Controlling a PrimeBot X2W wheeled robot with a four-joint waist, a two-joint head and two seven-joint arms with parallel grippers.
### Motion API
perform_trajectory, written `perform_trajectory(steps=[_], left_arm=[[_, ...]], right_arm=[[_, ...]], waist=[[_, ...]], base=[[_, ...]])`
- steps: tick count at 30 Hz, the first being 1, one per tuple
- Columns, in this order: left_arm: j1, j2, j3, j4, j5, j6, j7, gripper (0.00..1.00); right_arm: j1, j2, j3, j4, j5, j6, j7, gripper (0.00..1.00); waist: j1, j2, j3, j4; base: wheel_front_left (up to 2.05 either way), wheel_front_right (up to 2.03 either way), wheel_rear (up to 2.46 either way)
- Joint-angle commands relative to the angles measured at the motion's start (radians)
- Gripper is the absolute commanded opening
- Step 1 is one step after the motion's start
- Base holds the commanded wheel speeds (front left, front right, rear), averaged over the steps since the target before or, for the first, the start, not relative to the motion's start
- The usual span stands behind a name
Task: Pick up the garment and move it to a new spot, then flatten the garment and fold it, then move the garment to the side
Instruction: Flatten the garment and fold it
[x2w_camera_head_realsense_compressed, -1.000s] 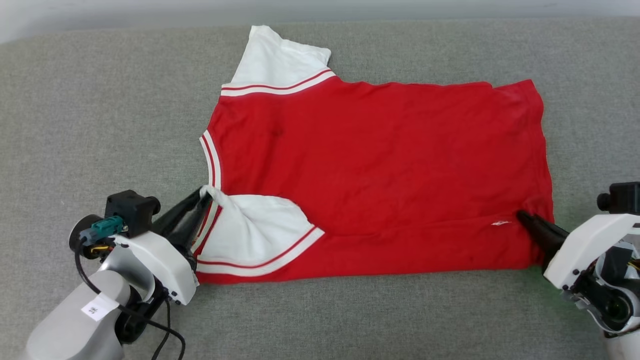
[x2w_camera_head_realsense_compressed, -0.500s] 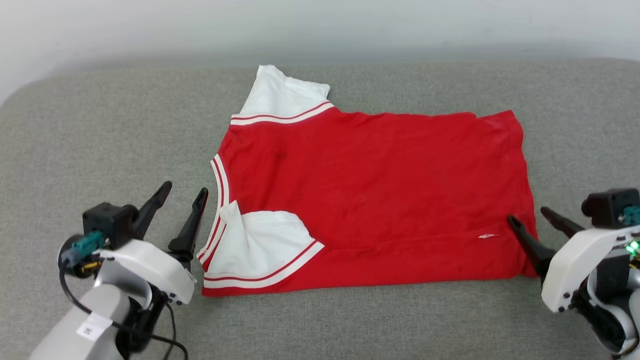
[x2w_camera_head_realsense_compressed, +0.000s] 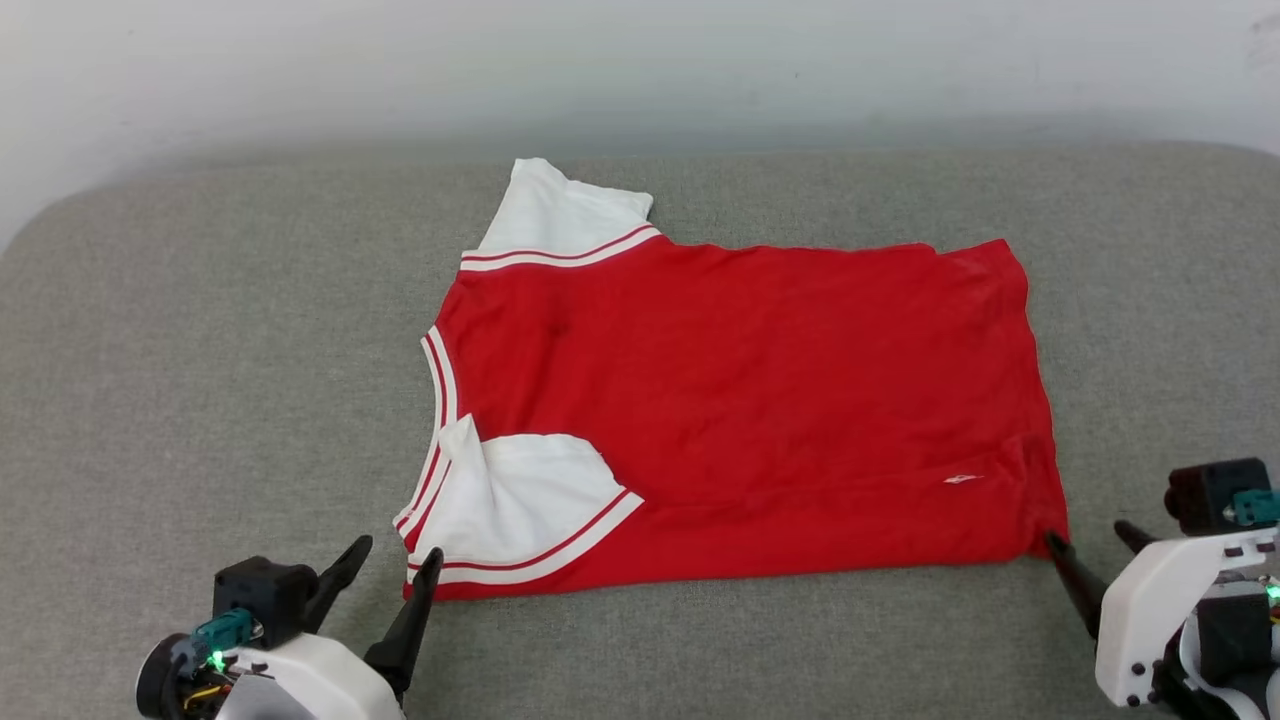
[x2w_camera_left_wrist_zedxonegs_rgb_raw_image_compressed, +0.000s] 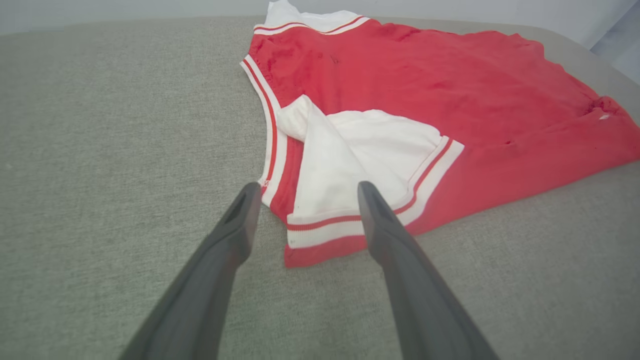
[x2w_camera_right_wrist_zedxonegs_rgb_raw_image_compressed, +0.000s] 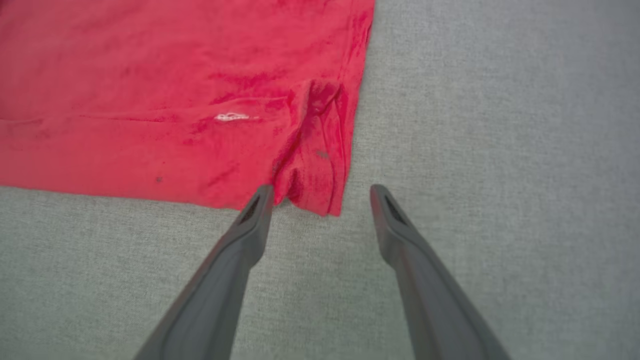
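Lying flat in the head view, the red jersey T-shirt with white striped sleeves (x2w_camera_head_realsense_compressed: 740, 400) has bare grey woven fabric surface (x2w_camera_head_realsense_compressed: 200, 350) all round. Left wrist view: left gripper (x2w_camera_left_wrist_zedxonegs_rgb_raw_image_compressed: 308, 186) gapes empty at the sleeve corner. Right wrist view: right gripper (x2w_camera_right_wrist_zedxonegs_rgb_raw_image_compressed: 321, 189) gapes empty beside the rumpled hem corner.

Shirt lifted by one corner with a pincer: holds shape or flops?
Likely floppy: the shirt lies flat and thin, its near sleeve folded over on itself. Probably light, and it would drape from one grip point. The hem corner is bunched, so pushing would likely wrinkle it rather than slide it over the grey cushion.
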Motion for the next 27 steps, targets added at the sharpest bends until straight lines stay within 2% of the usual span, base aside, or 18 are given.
perform_trajectory(steps=[1,8,16,24,25,26,27], left_arm=[[0.002,0.004,-0.002,-0.013,-0.007,0.014,0.025,1.0],[-0.046,0.018,-0.024,-0.013,-0.008,0.053,0.153,1.0],[-0.095,0.019,-0.027,0.046,-0.006,0.078,0.212,1.0],[-0.087,0.017,-0.062,0.119,-0.016,0.099,0.302,1.0],[-0.072,0.015,-0.078,0.135,-0.023,0.098,0.333,0.36],[-0.069,0.011,-0.084,0.137,-0.028,0.092,0.339,0.0],[-0.069,0.011,-0.084,0.137,-0.028,0.092,0.339,0.0]], right_arm=[[0.015,0.02,-0.017,-0.025,-0.02,-0.001,0.031,1.0],[0.027,0.07,-0.073,-0.142,-0.066,-0.001,0.157,1.0],[0.006,0.098,-0.08,-0.204,-0.066,-0.001,0.179,1.0],[0.0,0.106,-0.086,-0.21,-0.064,-0.001,0.168,1.0],[-0.001,0.104,-0.087,-0.207,-0.067,-0.001,0.167,1.0],[-0.003,0.1,-0.087,-0.205,-0.069,-0.001,0.167,1.0],[-0.003,0.1,-0.087,-0.205,-0.069,-0.001,0.167,1.0]], waist=[[0.0001,0.0,0.009,0.001],[0.0001,0.0,0.057,-0.011],[0.0001,0.0,0.116,-0.034],[0.0001,0.0,0.139,-0.037],[0.0001,0.0,0.138,-0.035],[0.0001,0.0,0.137,-0.033],[0.0001,0.0,0.137,-0.033]], base=[[0.0,0.0,0.0],[0.0,0.0,0.0],[0.0,0.0,0.0],[0.0,0.0,0.0],[0.0,0.0,0.0],[0.0,0.0,0.0],[0.0,0.0,0.0]])
